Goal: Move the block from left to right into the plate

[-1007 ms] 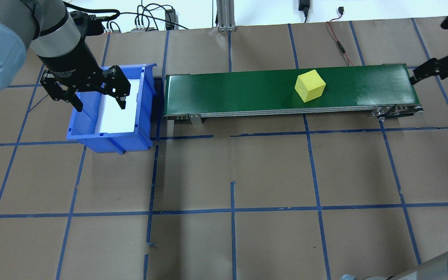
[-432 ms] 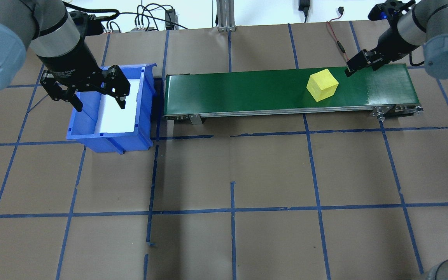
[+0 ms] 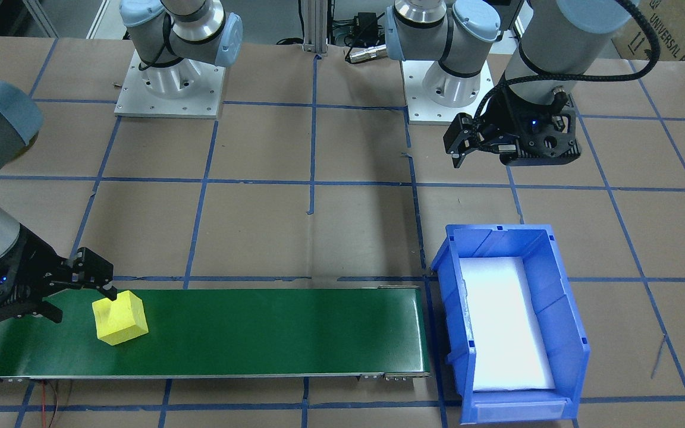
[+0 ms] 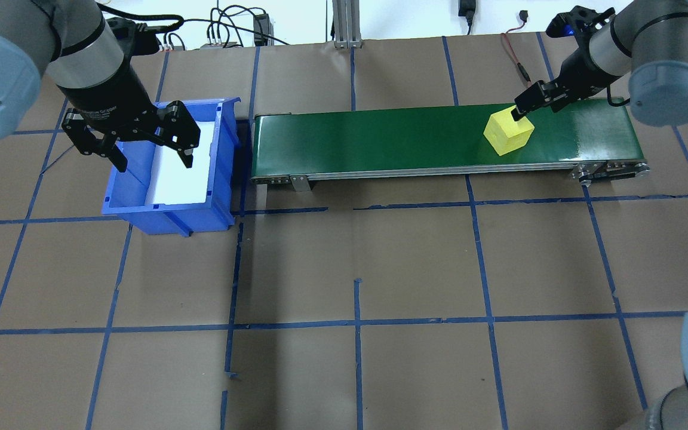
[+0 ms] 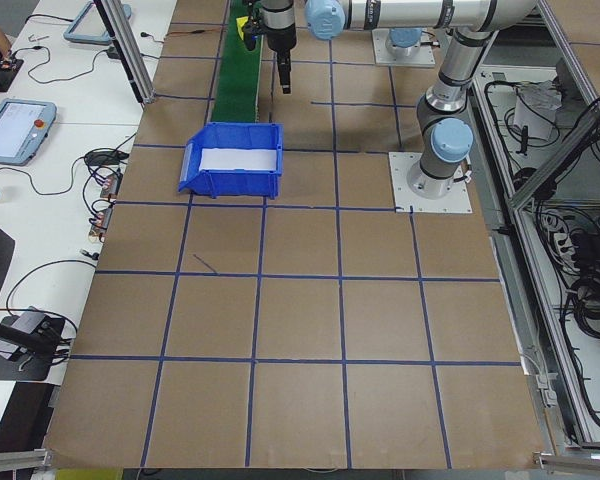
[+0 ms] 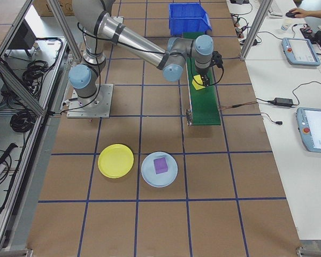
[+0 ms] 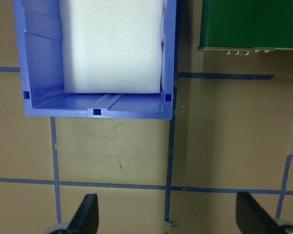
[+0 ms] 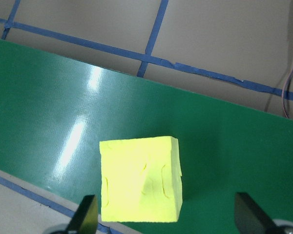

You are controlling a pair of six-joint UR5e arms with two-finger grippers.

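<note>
— What do you make of it from across the table?
— A matte yellow block, a foam-looking cube with soft edges, sits near the left end of the glossy green conveyor belt. The right gripper straddles the block's end, fingers spread wide, one black fingertip at its upper corner; nothing is gripped. The left gripper hangs over bare brown paper, jaws apart and empty, back from the blue plastic bin with its white foam liner.

— And from overhead?
— The block lies toward the belt's right end, the right gripper at its far corner. The left gripper hovers wide open over bare paper beside the bin.

— From the table's left end?
— Too small to judge much; the bin stands just this side of the belt.

— The right end?
— The yellow plate, round and shallow, rests on the tabletop well apart from the belt's near end, beside a pale blue plate holding a purple cube.

— The wrist cameras?
— The left one looks down on the ribbed bin wall. The right one shows creases pressed into the block's face, one fingertip right at its edge, the other well clear of it.
</note>
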